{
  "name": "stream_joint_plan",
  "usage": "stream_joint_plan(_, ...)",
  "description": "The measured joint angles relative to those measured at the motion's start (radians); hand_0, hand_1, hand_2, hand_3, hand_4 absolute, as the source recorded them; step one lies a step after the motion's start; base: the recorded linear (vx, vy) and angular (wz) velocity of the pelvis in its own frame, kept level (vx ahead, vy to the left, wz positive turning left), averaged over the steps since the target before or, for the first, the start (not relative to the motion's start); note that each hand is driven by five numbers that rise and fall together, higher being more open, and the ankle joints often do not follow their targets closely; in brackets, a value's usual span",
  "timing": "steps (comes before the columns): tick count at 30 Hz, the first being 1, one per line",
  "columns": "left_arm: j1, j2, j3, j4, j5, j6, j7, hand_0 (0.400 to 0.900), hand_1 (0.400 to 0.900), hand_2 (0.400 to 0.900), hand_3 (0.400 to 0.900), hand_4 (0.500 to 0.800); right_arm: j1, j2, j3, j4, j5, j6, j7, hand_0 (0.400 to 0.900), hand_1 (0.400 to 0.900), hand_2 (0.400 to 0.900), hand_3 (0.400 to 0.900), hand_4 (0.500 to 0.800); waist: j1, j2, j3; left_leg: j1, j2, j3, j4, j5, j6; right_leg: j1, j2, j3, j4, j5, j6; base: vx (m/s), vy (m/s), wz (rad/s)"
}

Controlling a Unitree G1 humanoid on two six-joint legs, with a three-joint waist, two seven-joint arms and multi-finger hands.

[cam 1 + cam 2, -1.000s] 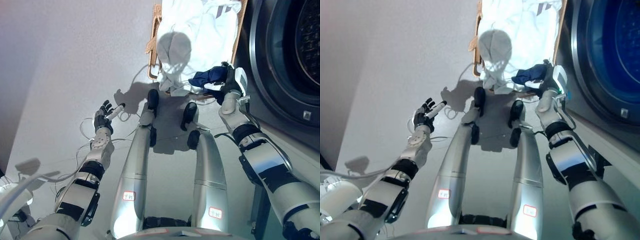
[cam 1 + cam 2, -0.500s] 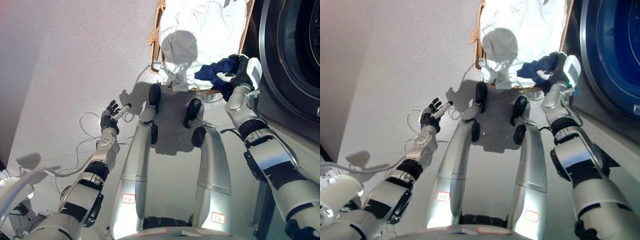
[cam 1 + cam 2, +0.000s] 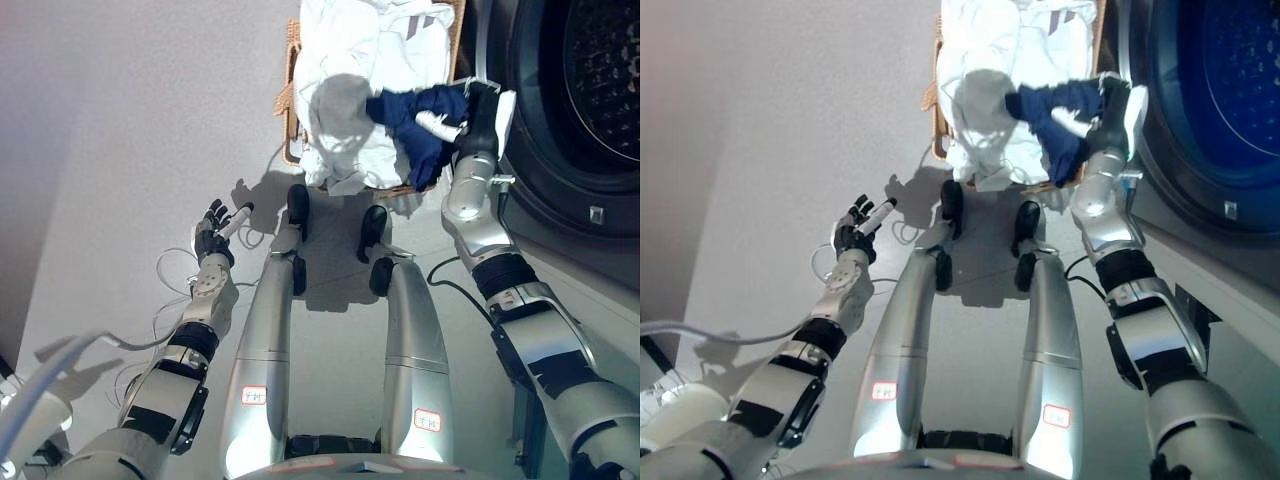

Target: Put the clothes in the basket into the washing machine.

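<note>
A wicker basket (image 3: 289,100) at the top centre holds white clothes (image 3: 350,70). My right hand (image 3: 470,118) is shut on a dark blue garment (image 3: 415,115) and holds it up over the basket's right side, next to the washing machine's round door opening (image 3: 590,90). The cloth hangs down from the hand in a bunch. My left hand (image 3: 213,225) is open, out over the floor at the left, holding nothing.
The washing machine's front (image 3: 560,230) runs down the right side, close to my right arm. Pale floor (image 3: 130,130) stretches to the left of the basket. Thin white cables (image 3: 170,270) lie on the floor by my left hand.
My right hand has lifted the dark blue garment higher and pulled more of it out of the basket. The view has shifted too. My left hand stays where it was.
</note>
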Motion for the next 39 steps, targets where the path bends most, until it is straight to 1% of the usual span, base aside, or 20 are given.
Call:
stream_joint_plan(3, 0.004, -0.004, 0.009, 0.003, -0.002, 0.0, 0.0, 0.9, 0.9, 0.9, 0.9, 0.8, 0.011, 0.012, -0.078, -0.011, 0.1, -0.032, -0.012, 0.4, 0.4, 0.4, 0.4, 0.5, -0.017, 0.0, 0.0, 0.024, 0.001, 0.01, -0.007, -0.006, 0.01, 0.026, 0.004, 0.009, -0.022, 0.005, 0.008, -0.01, 0.007, -0.11)
stream_joint_plan(5, 0.004, -0.003, 0.019, 0.02, -0.009, 0.001, 0.0, 0.9, 0.9, 0.9, 0.9, 0.8, 0.023, 0.049, -0.13, -0.011, 0.215, -0.067, -0.019, 0.4, 0.4, 0.4, 0.4, 0.5, -0.031, -0.001, 0.0, 0.041, 0.003, 0.011, -0.008, -0.009, 0.02, 0.049, 0.007, 0.012, -0.037, 0.01, 0.015, -0.01, 0.01, -0.09)
stream_joint_plan(6, 0.005, -0.003, 0.019, 0.023, -0.011, 0.002, 0.0, 0.9, 0.9, 0.9, 0.9, 0.8, 0.029, 0.055, -0.136, -0.01, 0.26, -0.084, -0.018, 0.4, 0.4, 0.4, 0.4, 0.5, -0.036, -0.001, 0.0, 0.046, 0.003, 0.013, -0.007, -0.011, 0.022, 0.056, 0.009, 0.015, -0.04, 0.01, 0.016, -0.01, 0.008, -0.04)
stream_joint_plan(8, 0.005, -0.003, 0.024, 0.034, -0.032, 0.002, 0.0, 0.9, 0.9, 0.9, 0.9, 0.8, 0.036, 0.104, -0.184, -0.008, 0.381, -0.138, -0.013, 0.4, 0.4, 0.4, 0.4, 0.5, -0.045, -0.001, 0.0, 0.06, 0.008, 0.018, -0.009, -0.016, 0.025, 0.072, 0.014, 0.019, -0.053, 0.013, 0.02, 0.0, 0.0, 0.0)
stream_joint_plan(9, 0.005, -0.003, 0.025, 0.041, -0.043, 0.003, 0.0, 0.9, 0.9, 0.9, 0.9, 0.8, 0.035, 0.122, -0.194, -0.005, 0.448, -0.163, -0.01, 0.4, 0.4, 0.4, 0.4, 0.5, -0.047, -0.001, 0.0, 0.064, 0.01, 0.022, -0.008, -0.017, 0.027, 0.077, 0.016, 0.021, -0.056, 0.014, 0.022, 0.0, 0.0, 0.0)
stream_joint_plan(11, 0.002, -0.003, 0.026, 0.062, -0.061, 0.007, -0.001, 0.9, 0.9, 0.9, 0.9, 0.8, -0.002, 0.181, -0.248, 0.023, 0.638, -0.231, 0.005, 0.4, 0.4, 0.4, 0.4, 0.5, -0.053, -0.001, 0.0, 0.075, 0.012, 0.026, -0.011, -0.018, 0.027, 0.086, 0.018, 0.026, -0.059, 0.015, 0.022, 0.0, 0.0, 0.0)
stream_joint_plan(12, 0.001, -0.003, 0.026, 0.063, -0.074, 0.012, -0.003, 0.9, 0.9, 0.9, 0.9, 0.8, -0.037, 0.194, -0.262, 0.063, 0.741, -0.262, 0.025, 0.4, 0.4, 0.4, 0.4, 0.5, -0.052, -0.001, 0.0, 0.079, 0.013, 0.03, -0.015, -0.022, 0.02, 0.086, 0.019, 0.029, -0.06, 0.016, 0.021, 0.0, 0.0, 0.0)
stream_joint_plan(14, 0.001, -0.003, 0.026, 0.071, -0.089, 0.022, -0.01, 0.9, 0.9, 0.9, 0.9, 0.8, -0.118, 0.204, -0.294, 0.144, 0.905, -0.293, 0.06, 0.4, 0.4, 0.4, 0.4, 0.5, -0.044, 0.0, 0.0, 0.086, 0.013, 0.035, -0.025, -0.017, 0.018, 0.086, 0.02, 0.035, -0.063, 0.018, 0.018, 0.0, 0.0, 0.0)
stream_joint_plan(16, 0.002, -0.003, 0.024, 0.087, -0.1, 0.025, -0.018, 0.9, 0.9, 0.9, 0.9, 0.8, -0.211, 0.199, -0.344, 0.224, 1.045, -0.31, 0.078, 0.4, 0.4, 0.4, 0.4, 0.5, -0.031, 0.0, 0.0, 0.089, 0.014, 0.035, -0.028, -0.016, 0.016, 0.085, 0.024, 0.04, -0.065, 0.021, 0.018, 0.0, 0.0, 0.0)
stream_joint_plan(18, 0.002, -0.003, 0.022, 0.092, -0.117, 0.03, -0.032, 0.9, 0.9, 0.9, 0.9, 0.8, -0.273, 0.17, -0.378, 0.288, 1.116, -0.324, 0.092, 0.4, 0.4, 0.4, 0.4, 0.5, -0.011, 0.0, 0.0, 0.093, 0.013, 0.036, -0.034, -0.013, 0.014, 0.086, 0.024, 0.042, -0.065, 0.024, 0.021, 0.01, -0.003, 0.02)
stream_joint_plan(20, 0.004, -0.004, 0.013, 0.097, -0.118, 0.042, -0.041, 0.9, 0.9, 0.9, 0.9, 0.8, -0.337, 0.116, -0.398, 0.371, 1.176, -0.327, 0.096, 0.4, 0.4, 0.4, 0.4, 0.5, 0.016, 0.001, 0.0, 0.107, 0.012, 0.04, -0.044, -0.007, 0.019, 0.095, 0.022, 0.044, -0.067, 0.025, 0.021, 0.01, -0.005, 0.02)
stream_joint_plan(23, 0.012, -0.001, 0.006, 0.103, -0.118, 0.041, -0.053, 0.9, 0.9, 0.9, 0.9, 0.8, -0.405, 0.029, -0.402, 0.456, 1.21, -0.321, 0.108, 0.41, 0.41, 0.41, 0.41, 0.506, 0.05, 0.002, -0.001, 0.122, 0.013, 0.042, -0.047, -0.006, 0.019, 0.105, 0.021, 0.044, -0.066, 0.024, 0.021, 0.0, 0.0, 0.0)
stream_joint_plan(24, 0.013, 0.001, 0.002, 0.103, -0.118, 0.041, -0.053, 0.9, 0.9, 0.9, 0.9, 0.8, -0.422, 0.003, -0.405, 0.462, 1.219, -0.322, 0.109, 0.596, 0.596, 0.596, 0.596, 0.618, 0.057, 0.003, -0.002, 0.124, 0.013, 0.043, -0.048, -0.006, 0.019, 0.107, 0.021, 0.043, -0.066, 0.024, 0.021, 0.0, 0.0, 0.0)
stream_joint_plan(25, 0.016, 0.003, -0.005, 0.104, -0.118, 0.042, -0.058, 0.9, 0.9, 0.9, 0.9, 0.8, -0.437, -0.03, -0.403, 0.472, 1.219, -0.314, 0.112, 0.9, 0.9, 0.9, 0.9, 0.8, 0.064, 0.003, -0.002, 0.127, 0.012, 0.044, -0.05, -0.006, 0.018, 0.109, 0.019, 0.043, -0.065, 0.024, 0.021, 0.0, 0.0, 0.0)
stream_joint_plan(27, 0.02, 0.002, -0.006, 0.108, -0.118, 0.043, -0.064, 0.9, 0.9, 0.9, 0.9, 0.8, -0.45, -0.062, -0.402, 0.483, 1.219, -0.307, 0.113, 0.9, 0.9, 0.9, 0.9, 0.8, 0.068, 0.003, -0.002, 0.142, 0.009, 0.046, -0.061, -0.003, 0.016, 0.119, 0.015, 0.044, -0.065, 0.024, 0.021, 0.0, 0.0, 0.0)
stream_joint_plan(29, 0.036, 0.001, -0.015, 0.107, -0.118, 0.042, -0.071, 0.9, 0.9, 0.9, 0.9, 0.8, -0.456, -0.087, -0.396, 0.485, 1.218, -0.306, 0.118, 0.9, 0.9, 0.9, 0.9, 0.8, 0.068, 0.013, -0.007, 0.153, 0.008, 0.046, -0.063, -0.003, 0.013, 0.129, 0.014, 0.045, -0.066, 0.023, 0.02, 0.0, 0.0, 0.0)
stream_joint_plan(33, 0.055, -0.007, -0.027, 0.108, -0.118, 0.044, -0.073, 0.9, 0.9, 0.9, 0.9, 0.8, -0.461, -0.103, -0.395, 0.505, 1.223, -0.306, 0.13, 0.9, 0.9, 0.9, 0.9, 0.8, 0.067, 0.036, -0.021, 0.16, 0.007, 0.05, -0.064, -0.002, 0.012, 0.133, 0.01, 0.046, -0.066, 0.023, 0.018, 0.0, 0.0, 0.0)
stream_joint_plan(36, 0.064, -0.023, -0.027, 0.108, -0.118, 0.047, -0.073, 0.9, 0.9, 0.9, 0.9, 0.8, -0.457, -0.105, -0.396, 0.514, 1.227, -0.306, 0.13, 0.9, 0.9, 0.9, 0.9, 0.8, 0.064, 0.07, -0.041, 0.16, 0.004, 0.05, -0.078, 0.002, 0.016, 0.129, 0.006, 0.044, -0.068, 0.023, 0.016, 0.0, 0.004, -0.01)
stream_joint_plan(37, 0.067, -0.036, -0.026, 0.109, -0.118, 0.047, -0.073, 0.9, 0.9, 0.9, 0.9, 0.8, -0.455, -0.104, -0.396, 0.522, 1.228, -0.306, 0.13, 0.9, 0.9, 0.9, 0.9, 0.8, 0.063, 0.088, -0.052, 0.161, 0.001, 0.049, -0.081, 0.005, 0.015, 0.129, 0.003, 0.043, -0.069, 0.025, 0.02, 0.0, 0.015, -0.04)
stream_joint_plan(39, 0.076, -0.051, -0.027, 0.109, -0.118, 0.047, -0.073, 0.9, 0.9, 0.9, 0.9, 0.8, -0.445, -0.099, -0.392, 0.523, 1.228, -0.306, 0.132, 0.9, 0.9, 0.9, 0.9, 0.8, 0.064, 0.106, -0.073, 0.153, -0.001, 0.049, -0.083, 0.005, 0.015, 0.122, 0.001, 0.043, -0.071, 0.024, 0.021, 0.0, 0.018, -0.05)
